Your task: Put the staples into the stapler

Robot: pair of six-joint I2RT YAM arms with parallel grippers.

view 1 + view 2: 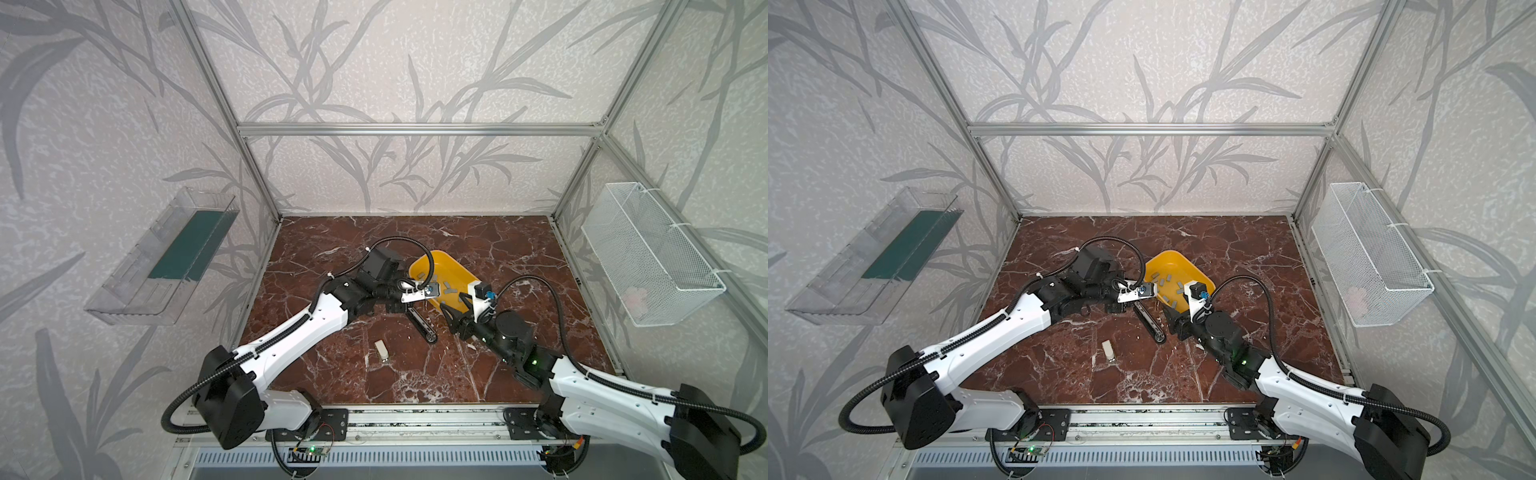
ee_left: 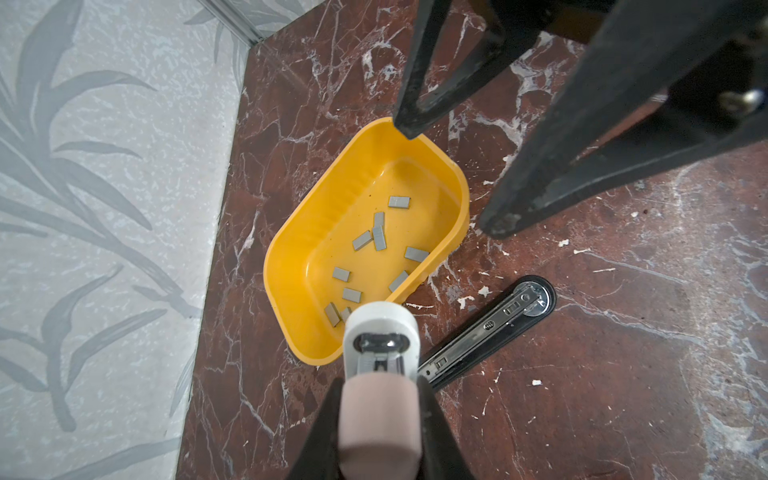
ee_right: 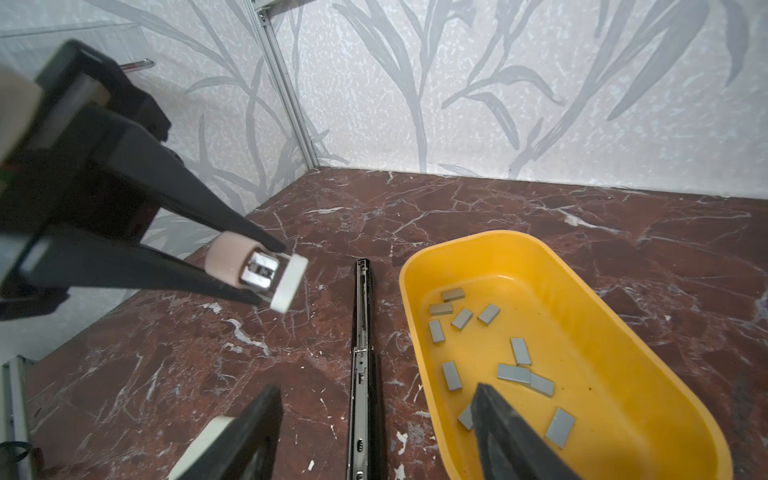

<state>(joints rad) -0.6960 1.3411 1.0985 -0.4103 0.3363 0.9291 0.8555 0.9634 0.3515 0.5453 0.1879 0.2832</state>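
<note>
Staples (image 3: pixel 513 372): loose in yellow tray (image 3: pixel 478 237).
Right claw: open, in the air above the tray.
Left claw (image 3: pixel 270 274): gripping small stapler (image 2: pixel 378 419) beside tray.

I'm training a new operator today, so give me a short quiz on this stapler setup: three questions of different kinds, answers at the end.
1. True or false: the staples lie in the yellow tray.
2. What does the left gripper hold? A) a staple strip B) a small stapler C) nothing
3. Fill in: the right gripper is ____ (open or shut).
Key: 1 true; 2 B; 3 open.
</note>
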